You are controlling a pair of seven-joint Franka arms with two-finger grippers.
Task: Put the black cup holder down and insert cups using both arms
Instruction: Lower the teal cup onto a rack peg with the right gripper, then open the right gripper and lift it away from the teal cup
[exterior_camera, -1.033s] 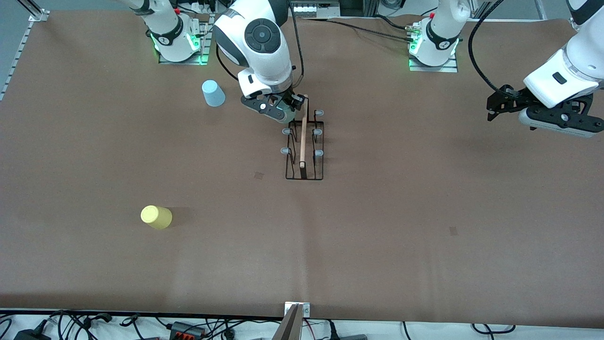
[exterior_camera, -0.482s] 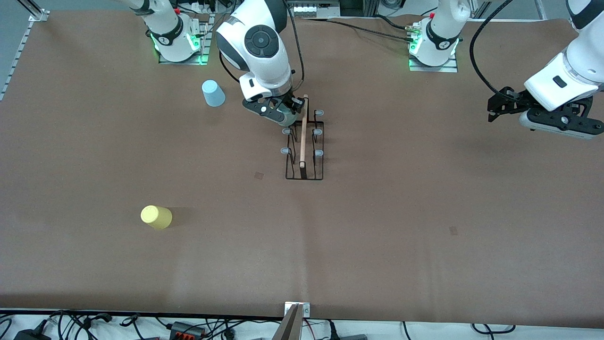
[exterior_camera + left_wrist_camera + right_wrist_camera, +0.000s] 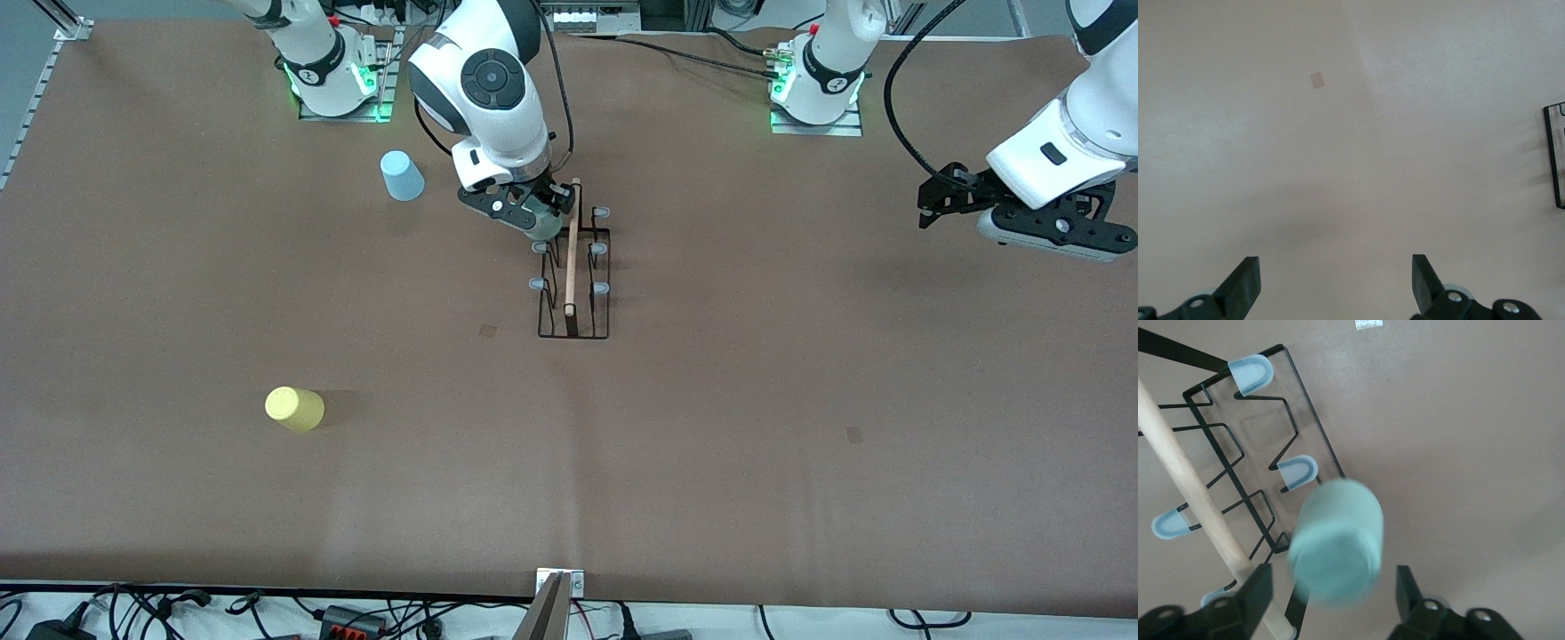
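Observation:
The black cup holder [image 3: 573, 307] stands mid-table, its wooden rod [image 3: 571, 258] along the top; it also shows in the right wrist view [image 3: 1313, 420]. My right gripper [image 3: 532, 216] is over the holder's end nearest the robot bases. Its fingers are open, with the pale green cup [image 3: 1338, 540] between them and a gap on each side, beside a grey-blue prong tip [image 3: 1297, 472]. The green cup [image 3: 544, 228] peeks out under the hand. The light blue cup [image 3: 402, 175] and yellow cup [image 3: 294, 408] sit toward the right arm's end. My left gripper [image 3: 926, 206] waits open and empty.
A corner of the holder [image 3: 1555, 153] shows in the left wrist view, where my left gripper [image 3: 1336, 280] is above bare brown table [image 3: 1338, 133]. Cables and a metal bracket [image 3: 558, 587] lie along the table edge nearest the front camera.
My right gripper has shifted slightly toward the holder's prongs with the green cup. The left arm has stayed still.

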